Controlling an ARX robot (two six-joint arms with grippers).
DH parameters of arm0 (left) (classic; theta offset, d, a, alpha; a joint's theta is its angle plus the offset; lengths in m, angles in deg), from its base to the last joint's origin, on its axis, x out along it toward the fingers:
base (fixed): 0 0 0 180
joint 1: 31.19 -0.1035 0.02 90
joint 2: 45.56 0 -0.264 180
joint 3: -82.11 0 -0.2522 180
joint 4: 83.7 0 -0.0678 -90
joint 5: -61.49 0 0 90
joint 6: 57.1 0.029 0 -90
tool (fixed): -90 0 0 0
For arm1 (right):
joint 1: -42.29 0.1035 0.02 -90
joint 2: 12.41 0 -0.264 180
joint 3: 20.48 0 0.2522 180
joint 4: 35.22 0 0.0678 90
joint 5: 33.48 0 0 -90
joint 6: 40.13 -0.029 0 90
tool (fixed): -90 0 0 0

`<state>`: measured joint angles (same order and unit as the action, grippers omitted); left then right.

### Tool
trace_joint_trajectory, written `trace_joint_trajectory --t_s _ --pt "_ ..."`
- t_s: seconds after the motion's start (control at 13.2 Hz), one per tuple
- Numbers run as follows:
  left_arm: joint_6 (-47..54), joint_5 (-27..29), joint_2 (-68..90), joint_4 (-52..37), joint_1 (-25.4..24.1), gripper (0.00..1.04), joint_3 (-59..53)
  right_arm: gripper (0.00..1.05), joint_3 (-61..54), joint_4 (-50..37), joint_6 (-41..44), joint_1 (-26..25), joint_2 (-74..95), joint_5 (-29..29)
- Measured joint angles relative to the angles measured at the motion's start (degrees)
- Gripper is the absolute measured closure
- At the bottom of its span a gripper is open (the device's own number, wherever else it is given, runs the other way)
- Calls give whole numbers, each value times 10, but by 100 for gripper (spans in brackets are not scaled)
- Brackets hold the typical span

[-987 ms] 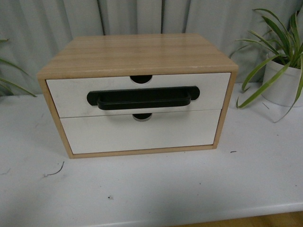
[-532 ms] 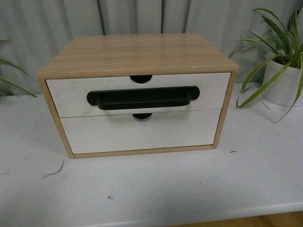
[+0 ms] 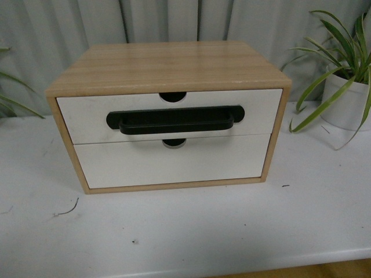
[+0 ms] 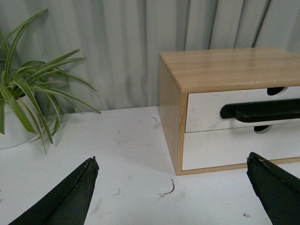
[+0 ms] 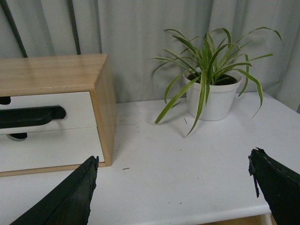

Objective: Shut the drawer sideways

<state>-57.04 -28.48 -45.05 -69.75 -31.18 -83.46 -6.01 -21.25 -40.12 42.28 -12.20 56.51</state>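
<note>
Left gripper [image 4: 173, 187] fingers spread wide, holding nothing, above the table [image 3: 191, 231]. Right gripper [image 5: 173, 187] likewise spread, empty. Drawer [image 3: 174, 119] at 12 o'clock, upper slot of wood cabinet [image 3: 168, 66], front nearly flush. Potted plant [image 3: 342, 87] at 2 o'clock, well apart.

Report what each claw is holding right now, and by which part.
Nothing is held. The left claw and right claw are both open and empty, well short of the drawer, whose black handle is untouched.
</note>
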Motion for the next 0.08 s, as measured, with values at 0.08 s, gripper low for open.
trace_joint_trajectory --t_s 0.08 --pt "0 0 0 0 0 7 0 6 0 0 0 0 0 0"
